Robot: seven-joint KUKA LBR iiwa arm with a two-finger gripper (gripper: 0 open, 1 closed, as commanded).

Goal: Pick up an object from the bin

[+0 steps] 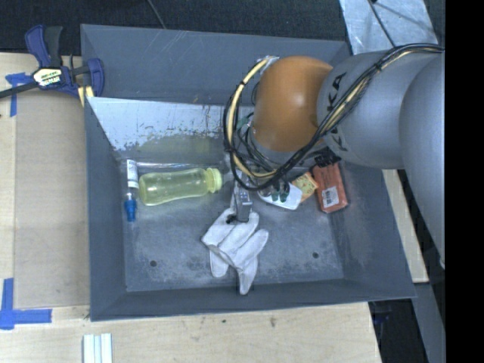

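My gripper (243, 209) reaches down in the middle of the bin, its tip touching the top of a white work glove. Whether the glove sits between the fingers I cannot make out. Left of the gripper lies a pale yellow bottle (178, 185) on its side, cap toward the gripper. A small white and blue tube (131, 190) lies just left of the bottle. To the right of the gripper are a white flat item with a yellow piece (296, 195) and a reddish-brown packet (330, 188).
The arm with its orange cover and cables hangs over the bin's upper right part and hides what lies beneath. The bin's walls slope inward on all sides.
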